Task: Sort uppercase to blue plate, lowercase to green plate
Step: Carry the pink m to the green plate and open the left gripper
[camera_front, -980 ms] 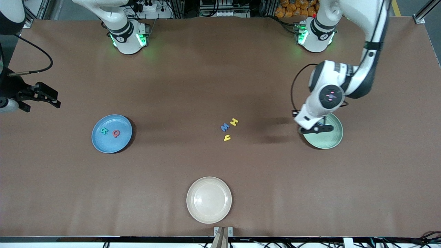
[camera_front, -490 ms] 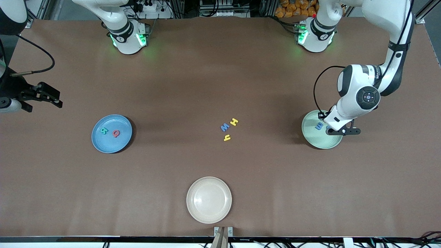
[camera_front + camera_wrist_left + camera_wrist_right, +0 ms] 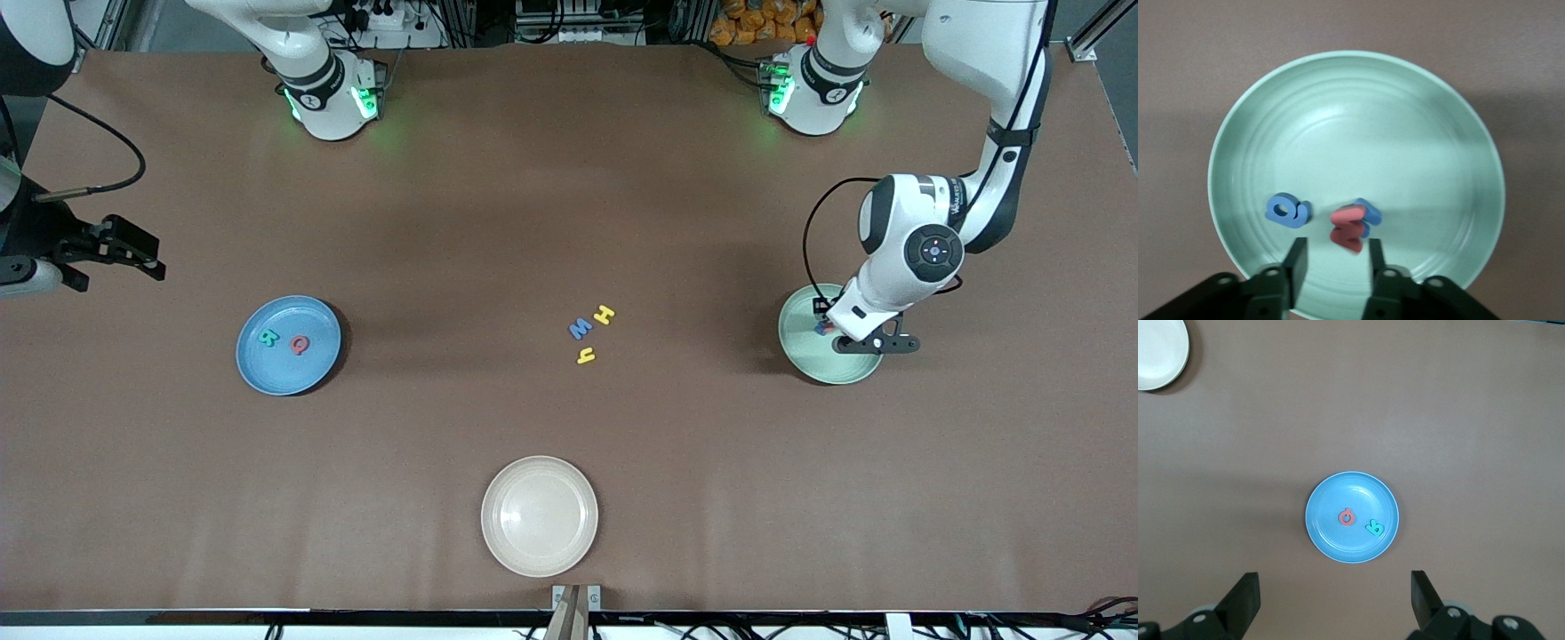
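The green plate [image 3: 831, 366] holds a rounded blue lowercase letter [image 3: 1287, 210], a red m [image 3: 1347, 229] and a second blue letter [image 3: 1369, 215] partly under the m. My left gripper [image 3: 827, 325] hangs over this plate, open and empty, its fingers [image 3: 1297, 260] just above the m. A blue W [image 3: 581, 328], a yellow H [image 3: 605, 314] and a yellow h [image 3: 586, 356] lie together mid-table. The blue plate [image 3: 267, 366] holds a teal R [image 3: 268, 337] and a red Q [image 3: 300, 344]. My right gripper [image 3: 133, 253] waits open, high at the right arm's end of the table.
A cream plate [image 3: 539, 516] sits near the table's front edge, nearer to the front camera than the three loose letters. It also shows in a corner of the right wrist view [image 3: 1158, 350]. Apart from the loose letters, bare brown table lies between the plates.
The left hand swung across the green plate toward the left arm's end, then back a little. The red m now shows in the plate with the blue letters. The right arm barely moved.
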